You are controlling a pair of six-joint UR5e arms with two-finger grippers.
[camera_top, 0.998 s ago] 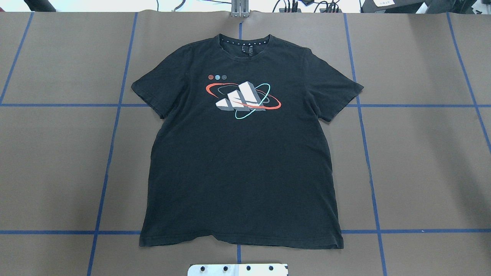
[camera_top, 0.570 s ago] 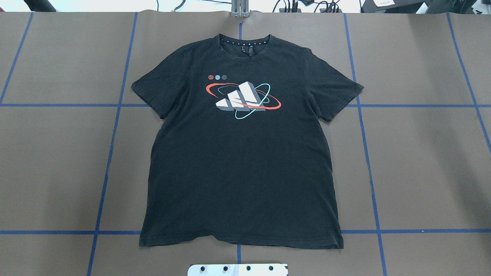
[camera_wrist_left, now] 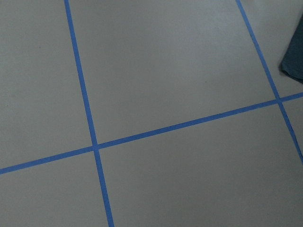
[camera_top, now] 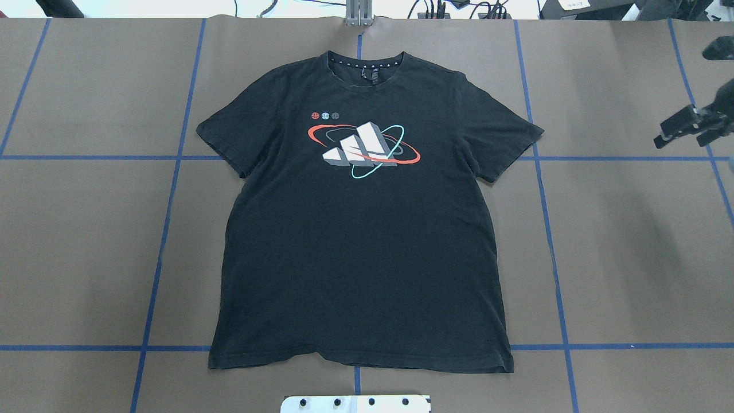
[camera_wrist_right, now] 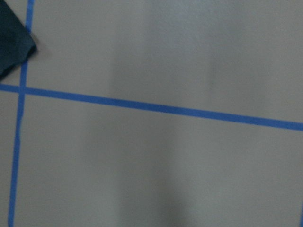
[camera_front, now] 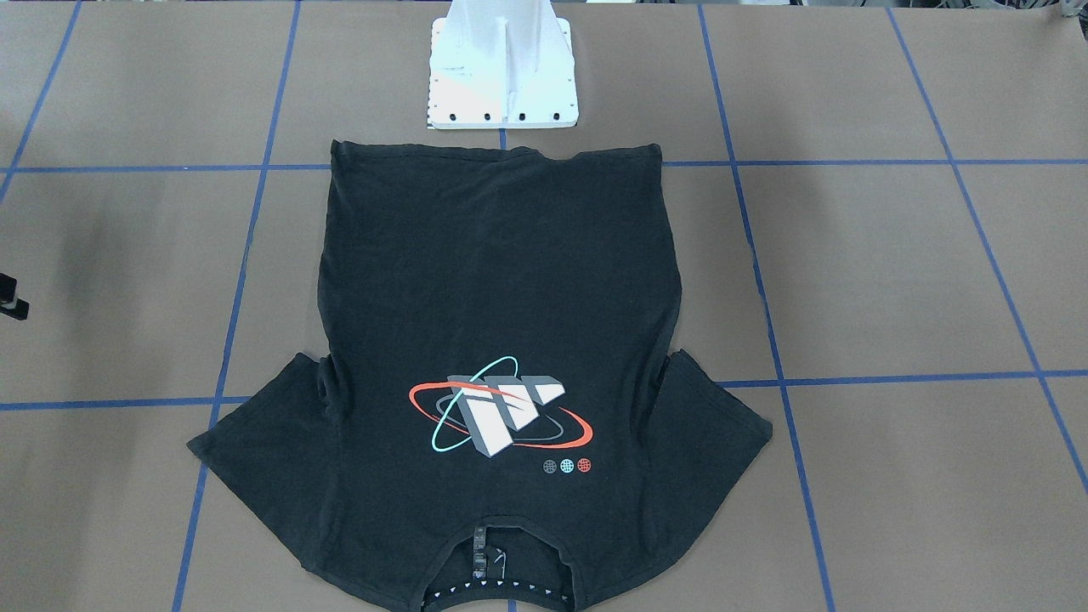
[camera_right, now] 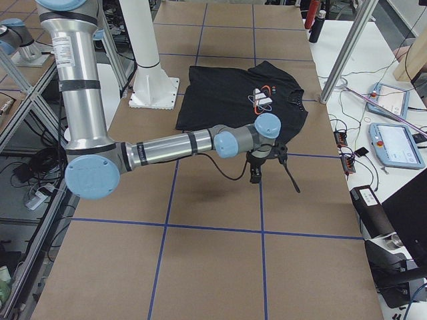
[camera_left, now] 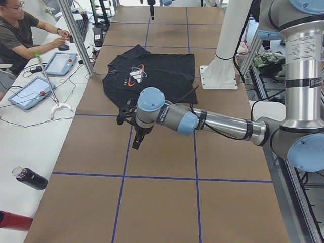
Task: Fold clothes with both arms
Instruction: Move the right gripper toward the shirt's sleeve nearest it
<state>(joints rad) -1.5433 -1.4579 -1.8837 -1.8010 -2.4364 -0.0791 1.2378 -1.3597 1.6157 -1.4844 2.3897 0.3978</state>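
Shirt (camera_top: 361,241) flat, print up, unfolded, mid worktop (camera_top: 619,258).
Right pincer (camera_top: 685,131) well apart from shirt, out past its sleeve; jaws look apart, nothing held.
Left pincer (camera_left: 138,139) well apart from shirt, past opposite sleeve; jaws open.
Risk: fabric lies flush on worktop, so pinch may catch top layer only or miss. Unequal lifts would skew fold.
Overhead lacks left pincer; only left side view shows it. Front view shows bunching at shirt armpit, faint in overhead.
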